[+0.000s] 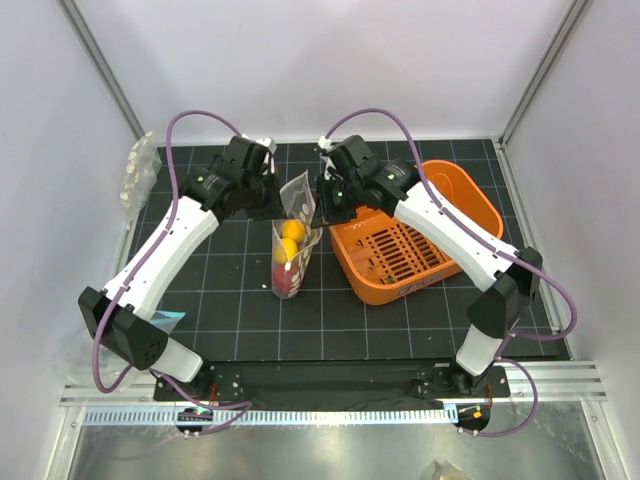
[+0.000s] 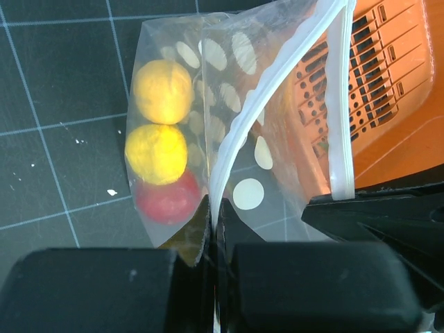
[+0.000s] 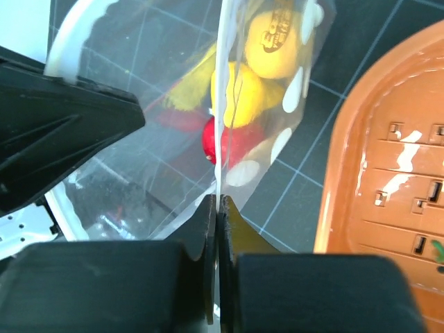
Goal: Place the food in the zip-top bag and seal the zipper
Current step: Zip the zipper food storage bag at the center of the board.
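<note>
In the top view the left gripper (image 1: 268, 196), just left of centre, is clamped fully shut on one side of the mouth of the zip-top bag (image 1: 296, 262). The bag runs from the two grippers down the frame over the black tabletop (image 1: 220, 300). The food (image 2: 161, 142), two yellow fruits and a red one, sits bunched at the bag's closed end, well away from the mouth. The zipper (image 2: 239, 132) is not sealed: in the left wrist view its two white strips stand apart, with orange showing between them. Right of centre, the right gripper (image 3: 218, 208) is also pressed shut, on a thin edge of the film along the white strip. Both holds are on slick, thin plastic, so a pull sideways could slide the film out of one pinch and drop that side. If the grippers draw apart unevenly, the strips may twist and meet out of line, leaving a gap. Tilting the mouth down could let the fruits roll back out. The orange basket (image 1: 440, 215), just beside the right gripper, could snag the bag or the arm.
</note>
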Controlling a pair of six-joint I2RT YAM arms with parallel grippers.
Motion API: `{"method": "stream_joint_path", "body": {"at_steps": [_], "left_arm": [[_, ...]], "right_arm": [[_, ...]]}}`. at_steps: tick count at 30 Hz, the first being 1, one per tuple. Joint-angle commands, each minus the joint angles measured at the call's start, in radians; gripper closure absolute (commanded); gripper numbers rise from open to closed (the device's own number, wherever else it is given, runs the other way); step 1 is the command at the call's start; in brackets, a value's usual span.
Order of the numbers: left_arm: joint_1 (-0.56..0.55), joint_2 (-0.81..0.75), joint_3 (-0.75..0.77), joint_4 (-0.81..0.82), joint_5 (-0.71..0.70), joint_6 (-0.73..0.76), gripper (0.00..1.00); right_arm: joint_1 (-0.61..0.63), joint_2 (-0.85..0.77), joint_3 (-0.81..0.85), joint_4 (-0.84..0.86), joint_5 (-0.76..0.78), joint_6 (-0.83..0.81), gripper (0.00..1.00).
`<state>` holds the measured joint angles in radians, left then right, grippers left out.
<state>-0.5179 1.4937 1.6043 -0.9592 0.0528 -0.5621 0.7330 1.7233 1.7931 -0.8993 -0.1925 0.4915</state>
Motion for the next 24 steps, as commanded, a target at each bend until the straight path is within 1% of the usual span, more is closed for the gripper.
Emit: {"method": "stream_joint_path", "body": {"at_steps": [1, 4, 5, 8, 9, 11, 12, 14, 15, 18, 19, 21, 22, 23, 24], "left_arm": [[-0.004, -0.004, 0.065, 0.04, -0.025, 0.036, 1.0], [-0.004, 0.019, 0.103, 0.017, -0.041, 0.041, 0.98], [-0.004, 0.028, 0.117, 0.011, -0.045, 0.039, 0.97], [-0.004, 0.057, 0.152, -0.007, -0.045, 0.031, 0.88], [-0.004, 0.063, 0.157, -0.012, -0.044, 0.031, 0.76], [-0.004, 0.057, 0.164, -0.018, -0.045, 0.039, 0.6], [-0.004, 0.048, 0.16, -0.016, -0.045, 0.042, 0.47], [-0.004, 0.007, 0.128, -0.009, -0.082, 0.054, 0.36], [-0.004, -0.012, 0.111, 0.0, -0.082, 0.062, 0.24], [-0.004, -0.098, 0.022, 0.045, -0.056, 0.09, 0.16], [-0.004, -0.149, -0.007, 0.069, -0.056, 0.093, 0.15], [-0.004, -0.206, -0.101, 0.098, -0.01, 0.096, 0.14], [-0.004, -0.237, -0.134, 0.144, 0.011, 0.096, 0.14], [-0.005, -0.304, -0.17, 0.174, 0.025, 0.093, 0.13], [-0.005, -0.341, -0.255, 0.241, 0.036, 0.085, 0.09]], "right_arm": [[0.006, -0.014, 0.078, -0.016, 0.039, 0.004, 0.99], [0.009, 0.028, 0.158, -0.087, 0.091, 0.01, 0.99], [0.009, 0.045, 0.208, -0.11, 0.114, 0.018, 0.99], [0.009, 0.104, 0.276, -0.174, 0.145, 0.044, 0.99], [0.011, 0.116, 0.281, -0.179, 0.145, 0.047, 0.99], [0.008, 0.124, 0.288, -0.178, 0.148, 0.065, 0.99], [0.008, 0.125, 0.285, -0.174, 0.143, 0.074, 0.99], [-0.007, 0.137, 0.285, -0.17, 0.133, 0.091, 0.99], [-0.015, 0.142, 0.285, -0.162, 0.116, 0.116, 0.99], [-0.053, 0.157, 0.287, -0.13, 0.075, 0.151, 0.99], [-0.075, 0.16, 0.287, -0.121, 0.062, 0.177, 0.99], [-0.096, 0.168, 0.287, -0.101, 0.048, 0.203, 0.99], [-0.107, 0.173, 0.287, -0.095, 0.035, 0.231, 0.99], [-0.125, 0.176, 0.284, -0.086, 0.025, 0.239, 0.99], [-0.13, 0.179, 0.287, -0.073, 0.021, 0.248, 0.99]]}}
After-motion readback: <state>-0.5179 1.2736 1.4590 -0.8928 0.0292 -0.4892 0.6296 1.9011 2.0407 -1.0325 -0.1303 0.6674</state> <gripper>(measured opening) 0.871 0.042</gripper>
